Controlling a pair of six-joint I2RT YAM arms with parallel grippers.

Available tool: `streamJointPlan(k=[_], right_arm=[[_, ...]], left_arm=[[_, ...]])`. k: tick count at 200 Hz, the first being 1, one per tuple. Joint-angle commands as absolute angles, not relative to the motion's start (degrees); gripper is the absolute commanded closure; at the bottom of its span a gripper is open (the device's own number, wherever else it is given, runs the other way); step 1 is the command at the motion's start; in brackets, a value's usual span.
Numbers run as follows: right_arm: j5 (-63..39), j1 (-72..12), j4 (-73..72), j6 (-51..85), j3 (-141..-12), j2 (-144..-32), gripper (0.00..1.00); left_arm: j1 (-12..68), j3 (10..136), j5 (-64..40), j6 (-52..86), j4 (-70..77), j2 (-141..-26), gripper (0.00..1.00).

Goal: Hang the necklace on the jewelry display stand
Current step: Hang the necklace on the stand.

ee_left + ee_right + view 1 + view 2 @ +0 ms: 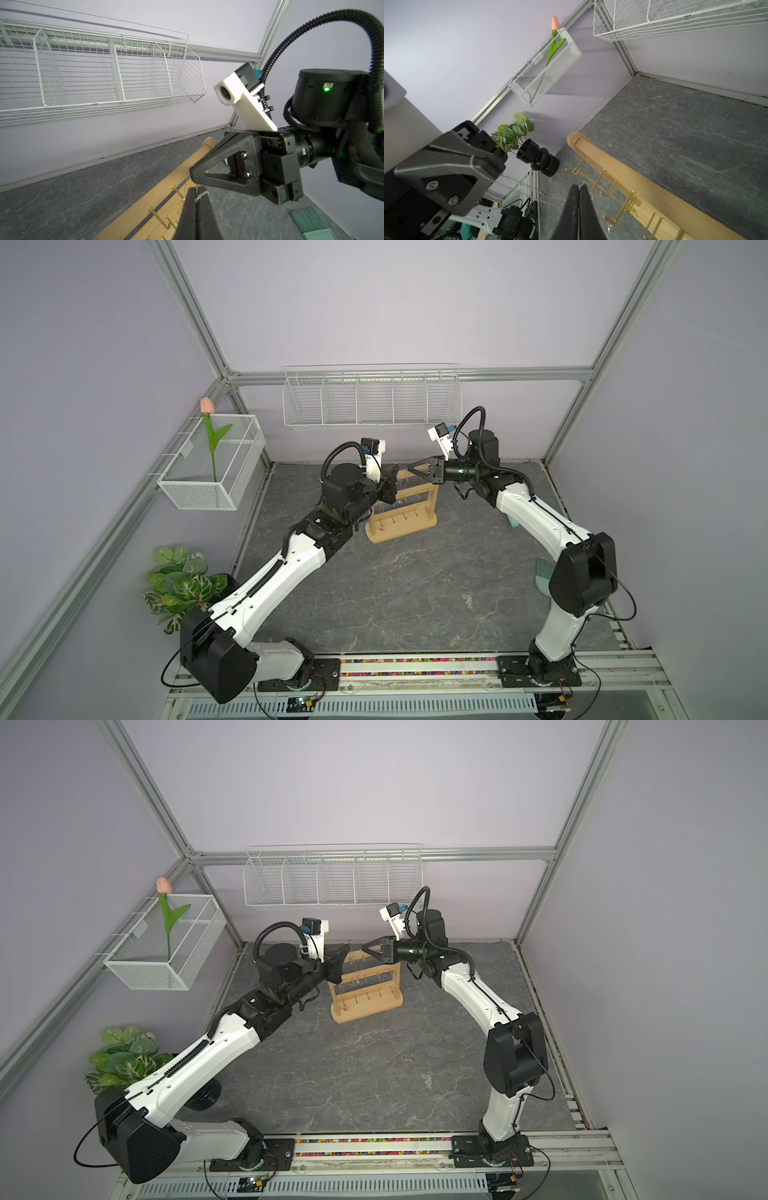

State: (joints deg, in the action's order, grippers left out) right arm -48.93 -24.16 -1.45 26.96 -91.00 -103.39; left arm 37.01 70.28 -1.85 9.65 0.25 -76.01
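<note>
The necklace (508, 179), a thin silver chain, is stretched between my two grippers, which face each other tip to tip. My left gripper (394, 472) (196, 188) is shut on one end of the chain (202, 195). My right gripper (411, 468) (579, 186) is shut on the other end. Both hover just above the top bar of the jewelry display stand (415, 506) (374, 990), a light wooden rack with gold hooks (600, 178). In the left wrist view the right gripper (194, 173) sits right in front of my fingertips. The chain touches no hook that I can see.
A gold chain (593, 181) hangs along the stand's top hooks. A white wire wall basket (370, 402) is behind the stand. A mesh basket with a tulip (212, 464) and a potted plant (183, 580) are at the left, and a teal brush (542, 576) is at the right.
</note>
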Motion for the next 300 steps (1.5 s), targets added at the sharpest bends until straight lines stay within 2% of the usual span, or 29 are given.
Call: streamJointPlan(k=[1, 176, 300], right_arm=[[-49.4, -23.2, -2.6, 26.3, -89.4, -100.7, 0.93], [-47.9, -22.2, -1.5, 23.7, -81.3, -95.3, 0.93], [-44.5, -22.2, -2.9, 22.2, -73.7, -93.5, 0.93]], left_arm=[[36.7, 70.8, -3.0, 10.0, 1.6, -77.7, 1.0], [38.2, 68.9, -3.0, 9.9, 0.4, -79.5, 1.0], [42.0, 62.4, 4.8, 11.9, -0.2, -78.2, 1.0]])
